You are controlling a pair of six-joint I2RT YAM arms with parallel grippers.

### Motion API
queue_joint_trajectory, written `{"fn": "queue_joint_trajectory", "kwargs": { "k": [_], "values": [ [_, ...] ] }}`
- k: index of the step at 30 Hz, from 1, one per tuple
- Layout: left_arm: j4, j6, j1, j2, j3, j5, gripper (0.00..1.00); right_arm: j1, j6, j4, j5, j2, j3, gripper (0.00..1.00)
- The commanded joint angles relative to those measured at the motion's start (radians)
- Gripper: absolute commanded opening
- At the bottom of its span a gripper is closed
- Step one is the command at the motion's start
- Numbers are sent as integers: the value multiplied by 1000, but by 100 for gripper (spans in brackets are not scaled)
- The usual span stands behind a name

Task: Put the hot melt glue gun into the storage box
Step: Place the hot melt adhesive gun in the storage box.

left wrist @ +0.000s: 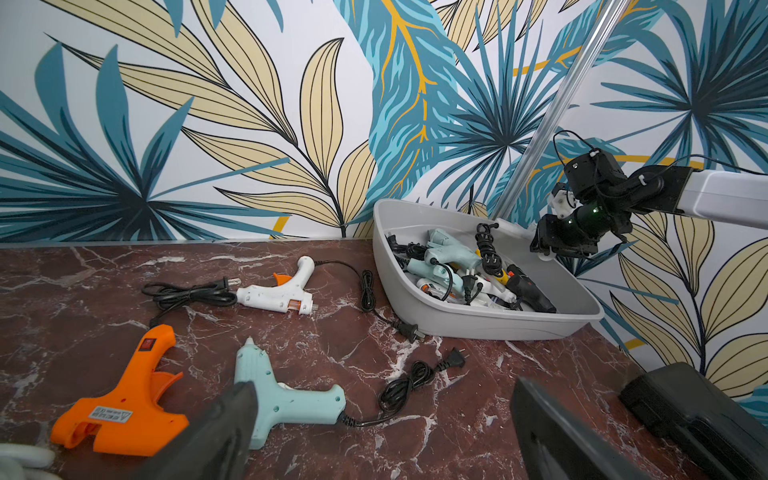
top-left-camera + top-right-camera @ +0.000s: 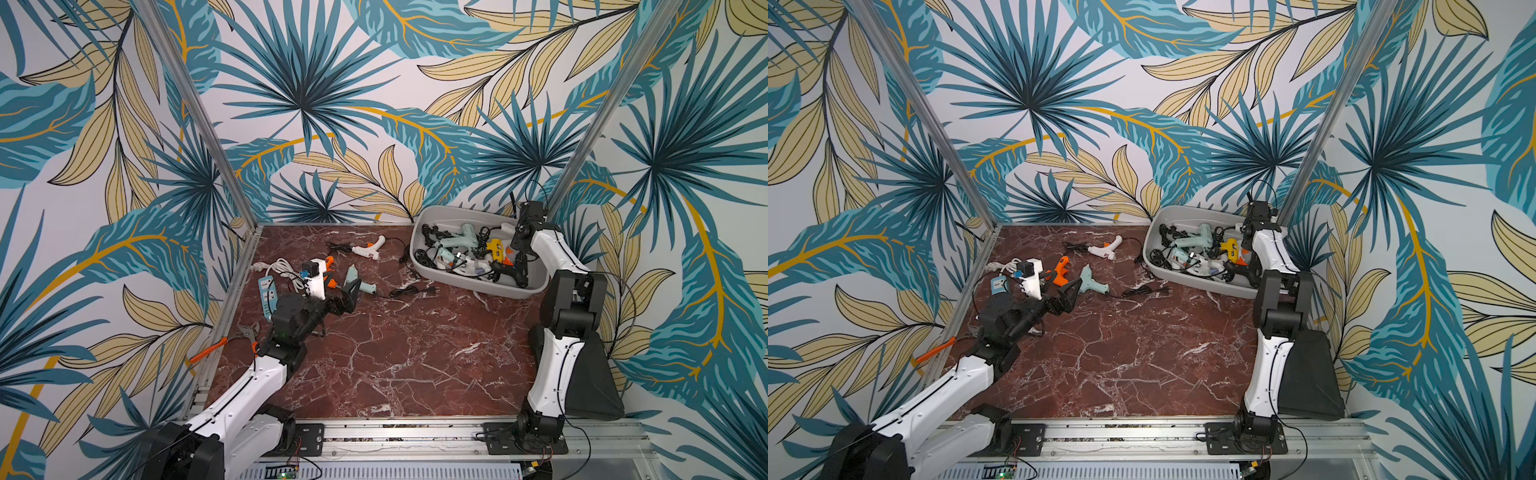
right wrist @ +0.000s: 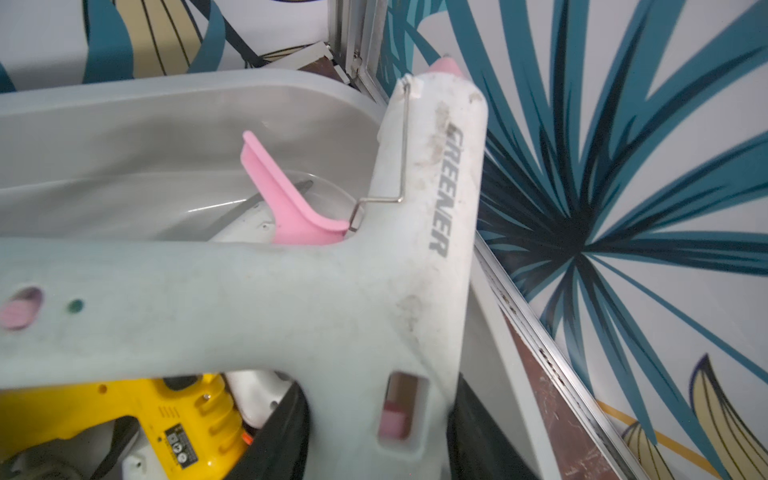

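Right wrist view shows the right gripper (image 3: 374, 432) pinching the white glue gun (image 3: 436, 187) across its barrel's rear, over a corner of the storage box (image 3: 166, 95); it looks light, stiff, smooth plastic, best held there, while the left gripper (image 1: 384, 390) hangs spread wide.

Grey "GREENER" along the barrel of the white, pink-triggered hot melt glue gun (image 3: 332, 299); orange gun's sticker (image 1: 109, 413) illegible.

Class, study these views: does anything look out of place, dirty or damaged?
Yes. Orange-handled shears lie across the left edge rail of the marble table, with the handle poking off it. The white glue gun held over the storage box has brown smudges along its barrel.
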State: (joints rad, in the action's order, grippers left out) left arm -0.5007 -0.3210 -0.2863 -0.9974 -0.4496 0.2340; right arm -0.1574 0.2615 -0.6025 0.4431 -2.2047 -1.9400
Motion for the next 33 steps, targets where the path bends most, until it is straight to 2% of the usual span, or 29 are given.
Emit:
{"fn": "queue_joint_trajectory", "kwargs": {
  "k": [1,9,18,23,26,31,33],
  "values": [
    [10,12,2,-3,8,-24,100,-1,-22,-24,-83,-52,-46,0],
    [5,5,1,-6,14,-33,100,-2,-89,-56,-145,-77,-34,0],
    [-13,-4,2,-14,17,-38,100,-29,-139,-105,-157,-64,22,0],
    [-1,-1,2,-9,16,-42,100,-44,-159,-145,-235,-55,36,1],
    [8,2,1,-6,15,-47,100,-46,-175,-152,-232,-56,47,14],
    [39,2,2,10,15,-60,100,-46,-182,-172,-247,-53,43,45],
    [58,5,1,25,17,-76,100,-46,-174,-180,-256,-37,45,50]
  ]
}}
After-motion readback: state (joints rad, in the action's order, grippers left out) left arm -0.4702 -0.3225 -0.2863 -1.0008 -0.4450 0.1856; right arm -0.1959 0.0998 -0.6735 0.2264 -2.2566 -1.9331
